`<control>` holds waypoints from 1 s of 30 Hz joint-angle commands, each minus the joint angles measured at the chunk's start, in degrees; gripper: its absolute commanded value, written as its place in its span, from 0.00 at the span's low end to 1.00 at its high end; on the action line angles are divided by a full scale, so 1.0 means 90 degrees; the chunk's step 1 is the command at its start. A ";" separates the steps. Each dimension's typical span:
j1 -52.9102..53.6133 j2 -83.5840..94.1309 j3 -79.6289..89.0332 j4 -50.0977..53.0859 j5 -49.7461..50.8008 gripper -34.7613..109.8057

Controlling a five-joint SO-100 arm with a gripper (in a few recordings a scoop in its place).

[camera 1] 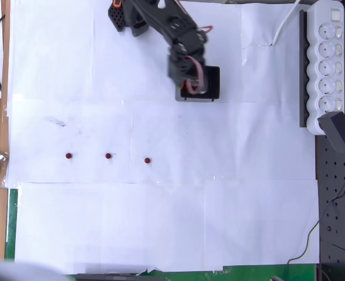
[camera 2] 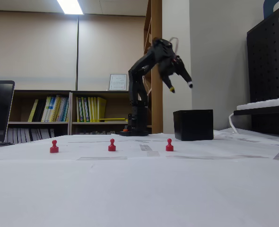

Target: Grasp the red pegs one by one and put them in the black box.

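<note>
Three red pegs (camera 2: 112, 145) stand upright in a row on the white paper (camera 1: 161, 222), well apart from the black box (camera 2: 193, 125) (farther back, near the arm's base). Gripper (camera 2: 180, 87) hangs above the box w/ jaws spread, nothing between them.

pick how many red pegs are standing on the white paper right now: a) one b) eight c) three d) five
c, three red pegs stand in a row on the white paper in the overhead view, and the fixed view shows the same three upright, while the gripper hangs above the black box.
</note>
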State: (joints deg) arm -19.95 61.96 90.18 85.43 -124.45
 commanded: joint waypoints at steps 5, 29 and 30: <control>0.1318 -0.1133 -0.3047 -0.2822 0.1455 0.38; 0.1523 0.4482 -0.2529 -0.9053 0.3369 0.37; 0.1523 0.4609 -0.2402 -0.9053 0.3389 0.37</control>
State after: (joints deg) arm -6.06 100.11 62.14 4.75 -94.22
